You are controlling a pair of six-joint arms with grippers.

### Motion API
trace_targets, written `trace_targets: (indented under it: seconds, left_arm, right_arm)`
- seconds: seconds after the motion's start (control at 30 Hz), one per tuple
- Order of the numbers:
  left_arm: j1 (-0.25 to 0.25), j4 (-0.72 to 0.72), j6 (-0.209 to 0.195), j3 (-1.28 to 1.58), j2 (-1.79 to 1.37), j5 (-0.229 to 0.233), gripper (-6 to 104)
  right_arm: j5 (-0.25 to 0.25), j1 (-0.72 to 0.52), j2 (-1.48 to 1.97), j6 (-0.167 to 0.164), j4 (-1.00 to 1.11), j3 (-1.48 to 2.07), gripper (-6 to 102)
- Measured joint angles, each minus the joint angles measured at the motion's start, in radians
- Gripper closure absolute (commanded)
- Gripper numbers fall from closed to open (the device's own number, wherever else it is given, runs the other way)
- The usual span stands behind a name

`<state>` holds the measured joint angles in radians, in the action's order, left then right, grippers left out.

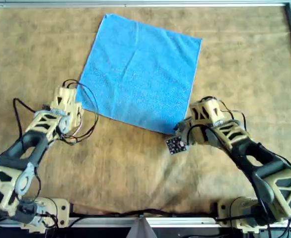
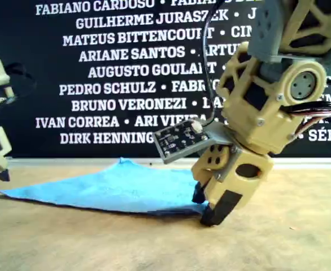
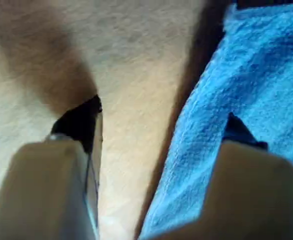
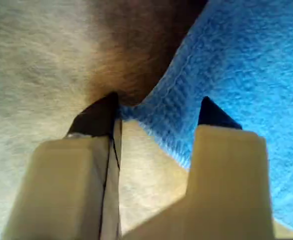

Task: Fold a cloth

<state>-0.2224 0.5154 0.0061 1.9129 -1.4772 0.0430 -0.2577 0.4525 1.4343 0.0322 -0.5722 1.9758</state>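
One cloth (image 1: 141,74), sky blue, spread flat and unfolded on the tan desk (image 1: 135,168), rotated askew. Two arms. Left gripper (image 1: 72,100) at the cloth's near-left corner in the overhead view, fingers apart straddling the hem. Right gripper (image 1: 181,133) at the near-right corner, fingers apart across the corner, seemingly touching cloth; contact unclear.

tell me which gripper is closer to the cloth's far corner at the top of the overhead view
Left. The left gripper straddles the cloth's edge on the overhead view's left, below that corner. The right gripper straddles the near corner, diagonally opposite it.
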Motion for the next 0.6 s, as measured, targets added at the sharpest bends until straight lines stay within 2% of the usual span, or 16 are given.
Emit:
trace_targets:
  seconds: [0.17, 0.33, 0.6]
  left_arm:
    - [0.021, -0.003, 0.000, -0.129, 0.112, 0.002, 13]
    - [0.021, -0.008, 0.000, -0.232, 0.195, 0.002, 13]
    - [0.021, -0.008, 0.000, -0.308, 0.258, 0.003, 13]
  right_arm:
    - [0.005, 0.003, -0.031, 0.000, 0.000, -0.040, 32]
    - [-0.006, 0.002, -0.080, 0.000, 0.000, -0.098, 32]
    - [0.005, 0.006, -0.112, 0.000, 0.000, -0.146, 33]
